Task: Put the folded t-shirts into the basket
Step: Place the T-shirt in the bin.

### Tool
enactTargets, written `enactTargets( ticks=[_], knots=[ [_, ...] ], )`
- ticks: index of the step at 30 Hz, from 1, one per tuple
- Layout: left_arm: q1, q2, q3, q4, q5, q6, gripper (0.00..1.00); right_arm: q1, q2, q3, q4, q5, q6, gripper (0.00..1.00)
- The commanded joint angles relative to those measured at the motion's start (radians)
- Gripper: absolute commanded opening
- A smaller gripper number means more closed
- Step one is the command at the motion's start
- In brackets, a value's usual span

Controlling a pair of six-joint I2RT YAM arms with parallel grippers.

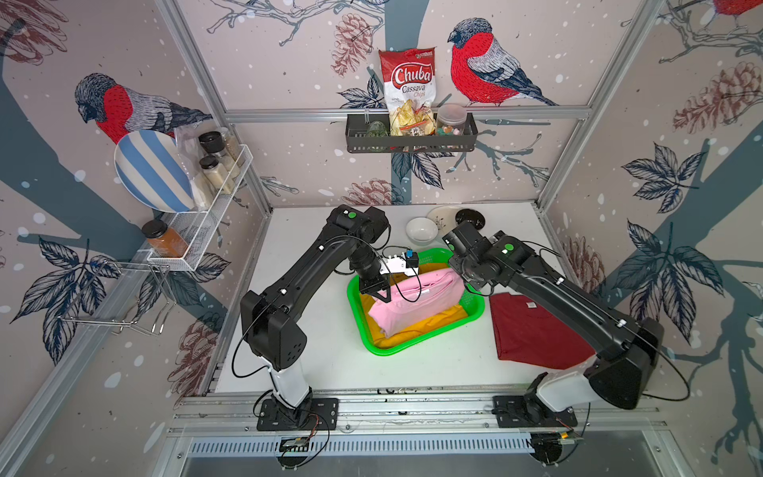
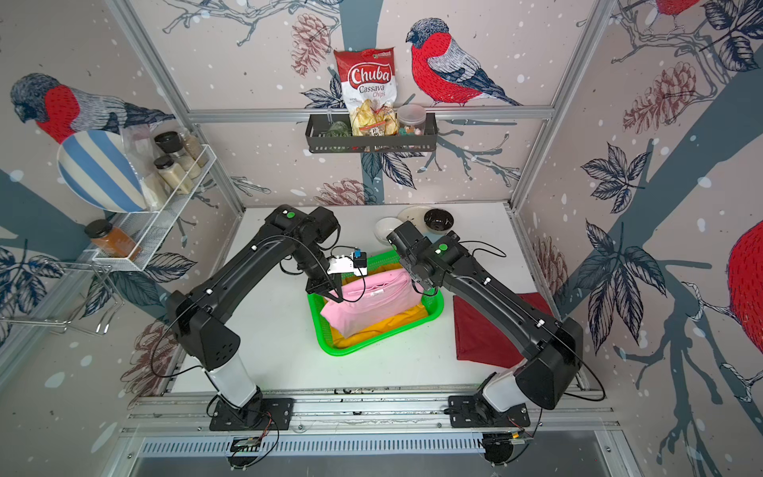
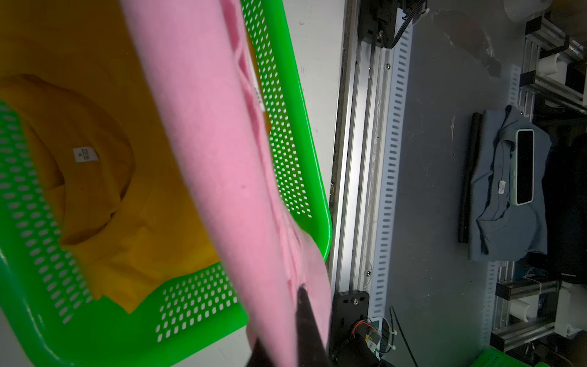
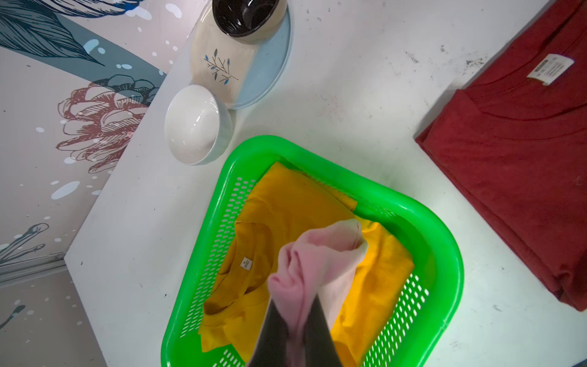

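Nearest my bases, the dark red t-shirt (image 1: 532,334) lies flat on the white table (image 1: 313,351), just beside the green basket (image 4: 448,254) but outside it. Inside the basket the mustard yellow t-shirt (image 4: 286,206) lies folded. Above it, my left gripper (image 1: 382,297) and right gripper (image 4: 300,327) each pinch an opposite end of the light pink t-shirt (image 1: 417,303), which sags between them. I judge I should lower both ends evenly, keep the cloth within the rim, then let go together. Beyond stand a white bowl (image 1: 421,229) and a plate (image 1: 444,214) bearing a black bowl (image 1: 470,217).
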Motion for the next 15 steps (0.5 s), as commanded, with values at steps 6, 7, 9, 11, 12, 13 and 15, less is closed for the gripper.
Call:
enactTargets(
  ticks=[6,7,9,11,12,13,15],
  knots=[
    [-0.166,-0.09,-0.115,-0.045,-0.056,-0.11,0.0,0.027,-0.161,-0.084,-0.115,0.101,0.044,0.0],
    [-0.174,-0.098,-0.133,-0.028,-0.082,-0.115,0.0,0.03,-0.172,-0.106,-0.117,0.102,0.058,0.0],
    [-0.179,-0.116,-0.171,0.015,-0.124,-0.13,0.0,0.036,-0.186,-0.147,-0.116,0.099,0.08,0.0],
    [-0.179,-0.122,-0.198,0.042,-0.156,-0.139,0.0,0.044,-0.205,-0.184,-0.102,0.098,0.097,0.0],
    [-0.179,-0.122,-0.205,0.049,-0.167,-0.142,0.0,0.046,-0.213,-0.199,-0.097,0.095,0.107,0.0],
    [-0.179,-0.12,-0.207,0.051,-0.176,-0.141,0.0,0.048,-0.217,-0.209,-0.092,0.092,0.112,0.0],
    [-0.179,-0.117,-0.201,0.051,-0.185,-0.14,0.0,0.048,-0.214,-0.222,-0.086,0.094,0.113,0.0]
  ],
)
